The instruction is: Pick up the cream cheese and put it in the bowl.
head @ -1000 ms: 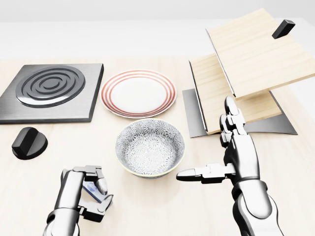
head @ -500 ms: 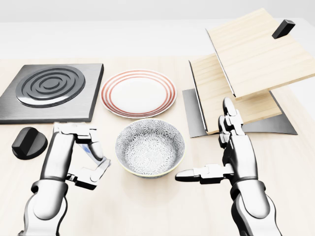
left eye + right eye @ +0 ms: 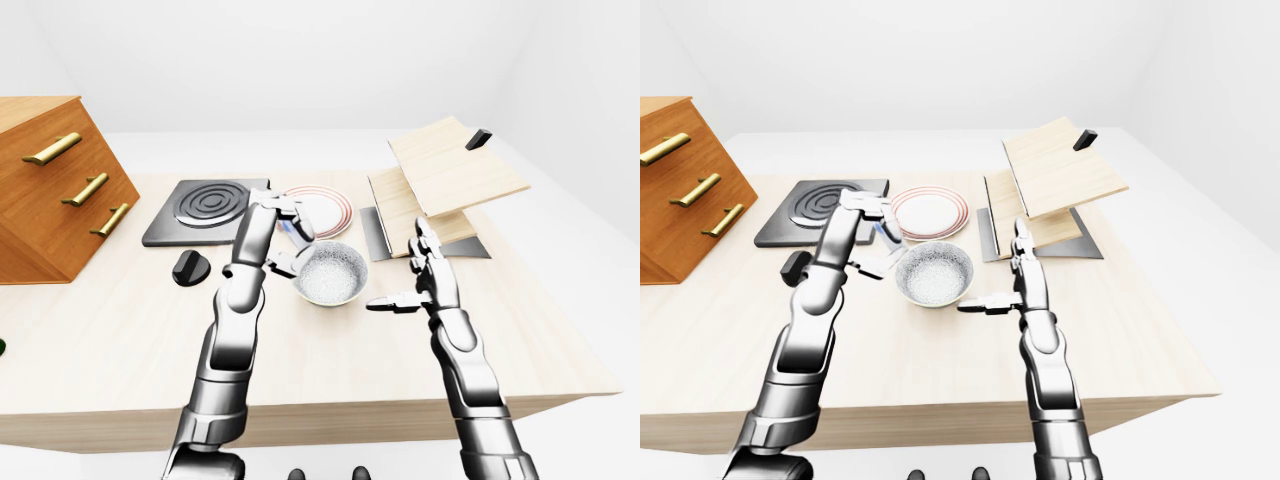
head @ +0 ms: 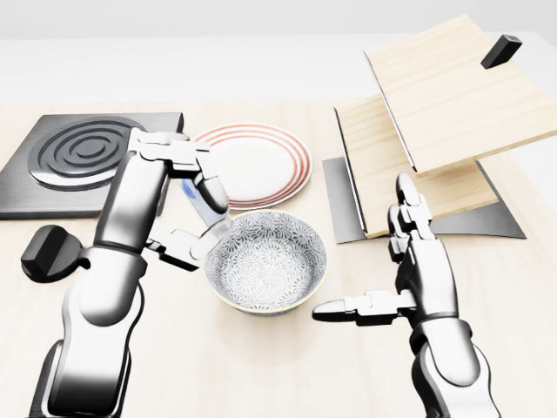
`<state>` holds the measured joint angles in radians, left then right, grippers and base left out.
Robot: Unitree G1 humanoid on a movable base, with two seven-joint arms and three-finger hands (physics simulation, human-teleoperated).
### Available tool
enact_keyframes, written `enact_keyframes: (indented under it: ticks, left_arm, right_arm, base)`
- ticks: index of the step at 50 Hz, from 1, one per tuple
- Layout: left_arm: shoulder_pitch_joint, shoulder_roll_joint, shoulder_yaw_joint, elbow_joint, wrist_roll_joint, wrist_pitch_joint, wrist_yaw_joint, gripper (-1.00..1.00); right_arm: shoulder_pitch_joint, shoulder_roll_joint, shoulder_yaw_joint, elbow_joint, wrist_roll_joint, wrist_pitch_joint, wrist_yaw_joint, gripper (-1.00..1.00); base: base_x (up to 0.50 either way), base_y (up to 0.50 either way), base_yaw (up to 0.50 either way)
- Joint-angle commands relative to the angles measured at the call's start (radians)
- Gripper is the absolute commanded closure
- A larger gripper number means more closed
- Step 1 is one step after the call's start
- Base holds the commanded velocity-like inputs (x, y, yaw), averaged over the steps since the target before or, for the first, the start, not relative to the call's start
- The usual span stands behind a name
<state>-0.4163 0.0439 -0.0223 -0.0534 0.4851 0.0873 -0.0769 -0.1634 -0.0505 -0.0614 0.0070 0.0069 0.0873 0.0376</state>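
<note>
My left hand [image 4: 205, 205] is shut on the cream cheese [image 4: 192, 199], a small white and blue box, and holds it raised just left of the bowl's rim. The bowl [image 4: 265, 261] is grey-patterned with a cream outside and stands in the middle of the wooden table. It looks empty. My right hand [image 4: 383, 261] is open and empty, with fingers spread, just right of the bowl above the table.
A red-striped white plate [image 4: 252, 164] lies above the bowl in the head view. A black stove plate [image 4: 70, 161] and its black knob [image 4: 45, 251] are at left. A tilted wooden rack [image 4: 439, 113] stands at right. A wooden drawer chest [image 3: 50, 190] stands far left.
My left hand has lifted the cream cheese from the bottom left of the head view up and right, to the bowl's left rim. My right hand has hardly moved.
</note>
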Motion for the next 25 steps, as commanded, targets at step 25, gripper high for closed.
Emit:
enact_keyframes:
  ticks: [25]
  left_arm:
    - [-0.227, -0.136, -0.061, 0.610, -0.115, 0.000, 0.175, 0.62]
  right_arm:
    - [-0.001, -0.027, -0.045, 0.017, 0.051, 0.000, 0.011, -1.00]
  base:
    - [0.00, 0.00, 0.00]
